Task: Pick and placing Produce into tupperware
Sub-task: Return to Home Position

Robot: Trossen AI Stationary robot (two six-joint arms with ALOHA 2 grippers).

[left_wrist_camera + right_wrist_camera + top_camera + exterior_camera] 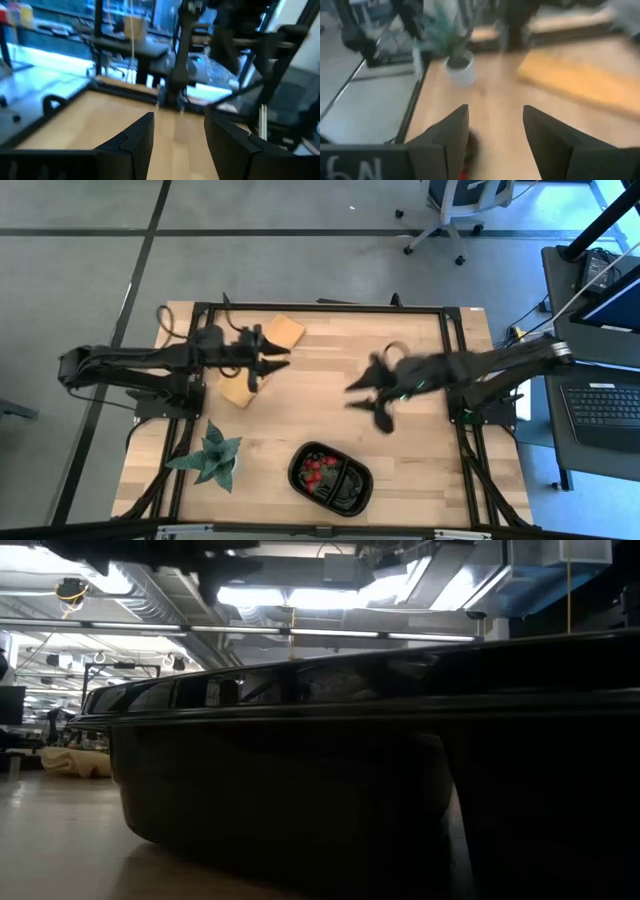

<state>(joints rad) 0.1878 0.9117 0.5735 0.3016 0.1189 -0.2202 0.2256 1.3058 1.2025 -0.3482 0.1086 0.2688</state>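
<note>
Now red berries point(318, 470) sit in one compartment of the glossy black tray point(352, 492); both arms' jaws stand apart.

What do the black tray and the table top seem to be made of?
The black rounded-rectangle tray looks like glossy moulded plastic: its wall mirrors the ceiling lights in the low view. The pale table top is probably matt wood, going by its plank lines.
</note>
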